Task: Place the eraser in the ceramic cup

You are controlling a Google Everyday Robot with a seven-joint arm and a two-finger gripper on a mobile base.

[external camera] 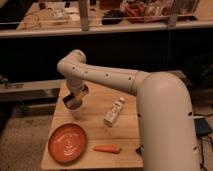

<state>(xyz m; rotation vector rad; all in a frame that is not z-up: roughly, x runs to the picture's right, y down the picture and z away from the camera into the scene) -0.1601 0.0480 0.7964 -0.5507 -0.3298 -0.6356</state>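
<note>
My gripper (75, 99) hangs at the end of the white arm, over the left back part of the wooden table (125, 127). It is dark and points down. Right below it a small white ceramic cup (77, 112) stands on the table, with the gripper just above or at its rim. The eraser does not show on its own; it may be hidden in the gripper or the cup.
An orange plate (67, 143) lies at the table's front left. An orange carrot (106, 148) lies at the front edge. A white labelled bottle (114, 111) lies on its side mid-table. My large white arm covers the right side.
</note>
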